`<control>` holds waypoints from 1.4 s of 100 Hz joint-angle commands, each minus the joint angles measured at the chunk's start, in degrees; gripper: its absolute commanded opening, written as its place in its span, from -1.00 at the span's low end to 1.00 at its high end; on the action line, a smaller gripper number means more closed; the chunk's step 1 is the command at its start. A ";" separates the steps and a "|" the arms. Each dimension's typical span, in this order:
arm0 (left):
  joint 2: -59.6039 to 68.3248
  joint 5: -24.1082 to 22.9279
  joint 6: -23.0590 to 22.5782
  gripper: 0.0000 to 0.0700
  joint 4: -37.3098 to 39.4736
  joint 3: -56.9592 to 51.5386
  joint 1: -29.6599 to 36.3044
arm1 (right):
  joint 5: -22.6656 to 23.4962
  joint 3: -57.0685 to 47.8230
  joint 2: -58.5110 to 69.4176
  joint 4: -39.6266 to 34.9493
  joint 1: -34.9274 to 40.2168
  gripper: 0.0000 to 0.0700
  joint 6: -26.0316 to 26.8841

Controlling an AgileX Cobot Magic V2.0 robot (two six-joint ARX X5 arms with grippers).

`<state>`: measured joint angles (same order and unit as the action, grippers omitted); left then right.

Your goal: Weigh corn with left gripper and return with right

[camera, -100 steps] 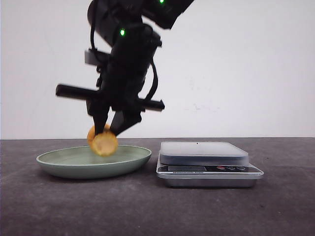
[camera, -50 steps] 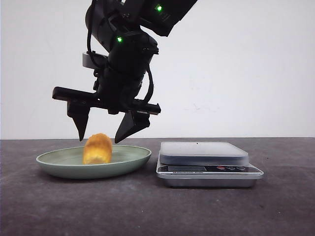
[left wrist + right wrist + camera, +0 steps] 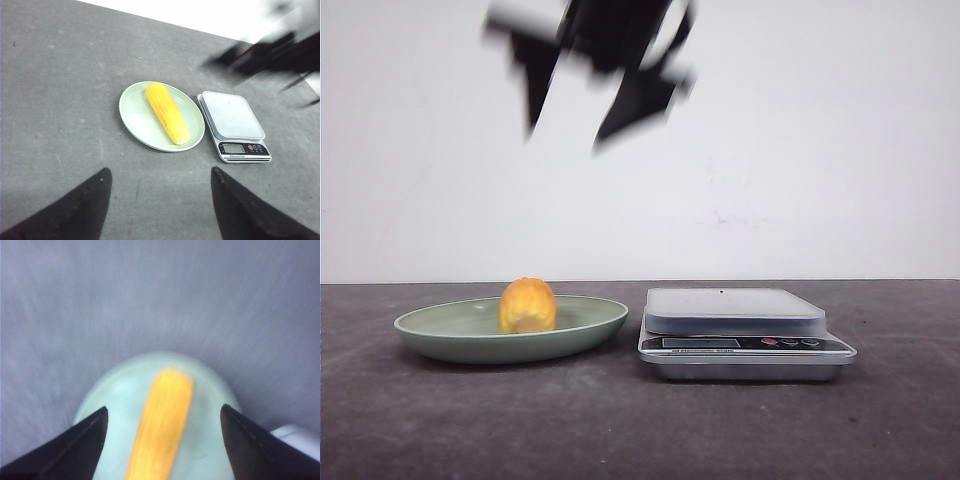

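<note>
A: Where is the long yellow corn cob?

B: It lies flat in the shallow pale green plate, touched by neither arm. The front camera sees it end-on, so it looks like a short rounded lump; the left wrist camera shows its full length stretched across the plate.

A: And the plate against the silver kitchen scale with the pale flat platform?

B: Seen from the front, the plate sits at 9 o'clock of the scale, just beside it, with both resting on the dark grey table.

A: How does the black right gripper stand?

B: It is high up, at about 12 o'clock above the corn and well clear of it. It is blurred, but its two pointed fingers are spread wide with nothing between them. Its wrist camera looks straight down on the cob and plate, framed between the fingers.

A: The black left gripper?

B: It does not show in the front camera. Its own wrist camera shows its fingers parted wide and empty, well apart from the plate and scale. The scale's display is too small to read.
</note>
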<state>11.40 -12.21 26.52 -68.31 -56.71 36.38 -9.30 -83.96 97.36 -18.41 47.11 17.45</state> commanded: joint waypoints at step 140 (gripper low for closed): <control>1.14 1.31 -3.54 -0.97 14.86 -0.59 0.22 | -24.76 -1.20 -64.74 -47.28 11.26 -0.98 -7.67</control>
<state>11.75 -10.94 24.21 -54.33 -56.71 36.38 -34.24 -84.23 32.27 -66.50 57.71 8.45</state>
